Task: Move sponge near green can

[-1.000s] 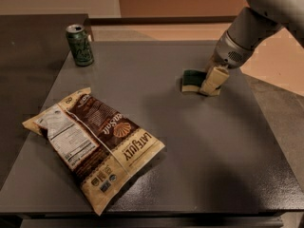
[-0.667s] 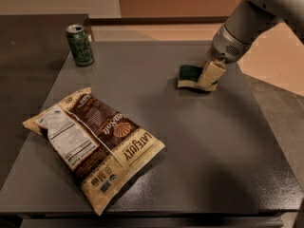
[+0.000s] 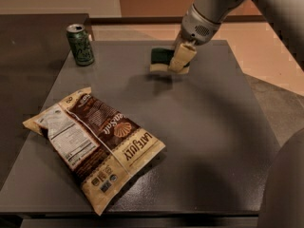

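Found the gripper (image 3: 176, 63) at about 12 o'clock over the counter (image 3: 213, 141), clamped on the right end of the sponge (image 3: 159, 58). Judged the sponge lifted just clear of the surface, going by the shadow (image 3: 156, 80) beneath it. Placed the can (image 3: 80, 44) upright at 10 o'clock, at the far-left corner, well apart from the sponge and toward 9 o'clock of it. Noted the bag (image 3: 95, 146) lying flat at 7 o'clock, well off the line between the two.

Reckoned the chief risk a knock to the can: arriving too fast or too far toward 9 o'clock, sponge's free end leading, and so tipping the can or shoving it over the left edge close beside it. Feared a slip as well, with only one end of soft foam pinched and likely to sag or twist out in a quick sweep. Thought a low carry liable to drag the foam on the counter and peel it from the grip.

Saw bare counter all the way from sponge to can, nothing between. Marked the far edge close at 12 o'clock of both, and the left edge just beyond the can, so little margin there. Counted ample room toward 3 and 5 o'clock, none of it needed.
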